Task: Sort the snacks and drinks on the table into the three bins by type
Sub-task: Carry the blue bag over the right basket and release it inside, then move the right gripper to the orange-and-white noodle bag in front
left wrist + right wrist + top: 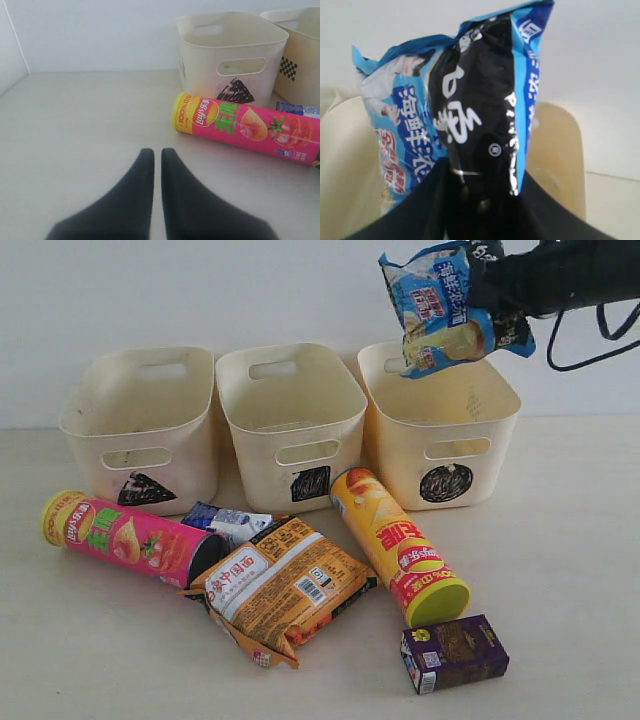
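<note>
We are holding the blue bag [432, 305] pinched in the right gripper [487, 295], its long axis hanging roughly upright just above the circle-marked bin [395, 455], which is lying straight below (the left gripper [156, 162], closed on nothing, is sitting near the pink tube [245, 125]).

Plain white wall [200, 290], matte and evenly lit, soft diffuse light, faint shadows

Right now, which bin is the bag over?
The circle bin, rightmost of three. The blue bag in the right hand hangs above it; the triangle bin and square bin have nothing overhead.
</note>
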`<state>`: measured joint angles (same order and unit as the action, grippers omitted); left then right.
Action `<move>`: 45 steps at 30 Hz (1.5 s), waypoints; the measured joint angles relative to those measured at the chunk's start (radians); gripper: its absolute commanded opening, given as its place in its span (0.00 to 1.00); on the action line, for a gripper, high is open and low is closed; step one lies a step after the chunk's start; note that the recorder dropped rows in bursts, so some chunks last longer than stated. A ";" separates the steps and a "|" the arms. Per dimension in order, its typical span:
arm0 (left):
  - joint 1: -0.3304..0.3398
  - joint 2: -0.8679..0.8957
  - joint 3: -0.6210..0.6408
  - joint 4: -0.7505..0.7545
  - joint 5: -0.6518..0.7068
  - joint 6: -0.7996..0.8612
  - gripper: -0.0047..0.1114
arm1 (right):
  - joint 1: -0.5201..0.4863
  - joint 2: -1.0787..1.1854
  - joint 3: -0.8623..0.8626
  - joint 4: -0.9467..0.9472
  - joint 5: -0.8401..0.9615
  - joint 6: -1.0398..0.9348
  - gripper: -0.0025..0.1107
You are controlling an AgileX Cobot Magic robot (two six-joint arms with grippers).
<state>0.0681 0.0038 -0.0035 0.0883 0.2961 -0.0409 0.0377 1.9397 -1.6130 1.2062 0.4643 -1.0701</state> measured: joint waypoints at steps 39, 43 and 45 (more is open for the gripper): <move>0.000 0.000 0.000 0.000 0.000 0.000 0.08 | 0.157 0.108 -0.002 0.004 -0.349 -0.239 0.60; 0.000 0.000 0.000 0.000 0.000 0.000 0.08 | 0.157 0.067 -0.002 -0.015 -0.244 -0.239 0.02; 0.000 0.000 0.000 0.000 0.000 0.000 0.08 | 0.157 0.057 -0.002 -0.065 -0.167 -0.239 0.02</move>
<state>0.0681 0.0038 -0.0035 0.0883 0.2961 -0.0409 0.1947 1.9968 -1.6150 1.1415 0.2976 -1.3089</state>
